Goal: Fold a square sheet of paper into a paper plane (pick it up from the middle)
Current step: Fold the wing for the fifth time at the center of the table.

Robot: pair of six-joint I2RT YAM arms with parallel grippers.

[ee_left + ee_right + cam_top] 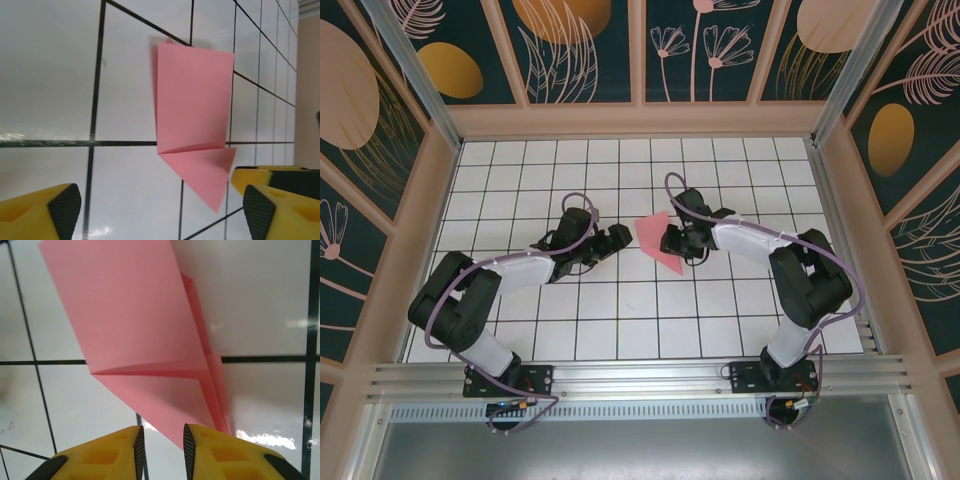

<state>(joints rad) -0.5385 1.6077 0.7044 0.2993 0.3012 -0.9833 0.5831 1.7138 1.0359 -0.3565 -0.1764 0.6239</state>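
Wall panels [580, 50] printed with dark teal and pale botanical shapes, set in light wooden frames, are rising along the 9, 12 and 3 o'clock sides of the overhead view. Inside them a white table [620, 330] ruled with a black grid is spreading across the floor, its glossy tiles throwing back light in both wrist views. An aluminium rail [640, 375] is running along the 6 o'clock edge, carrying the two bases. The left arm [470, 290] is reaching in from 7 o'clock and the right arm [800, 275] is bending in from 5 o'clock, both trailing purple cables [575, 197].

Near the middle of the table, a little toward 12 o'clock, the pink paper sheet [653, 238] is lying partly folded. In the left wrist view the pink paper sheet [195, 100] is showing a broad four-sided panel, a crease across it, and a triangular flap tapering to a point at 5 o'clock. In the right wrist view the pink paper sheet [130, 315] is showing stacked layers along its 3 o'clock edge.

The left gripper [617, 240] is sitting at 9 o'clock of the sheet, just beside it. Seen from its own wrist, the left gripper [160, 205] is spreading its yellow fingers wide and holding nothing. The right gripper [670, 240] is sitting at 3 o'clock of the sheet, against its edge. Up close, the right gripper [162, 440] is keeping its fingers nearly together, with a thin strip of table showing between them. The paper's point is passing behind the finger at 5 o'clock, and whether it is being pinched cannot be told.
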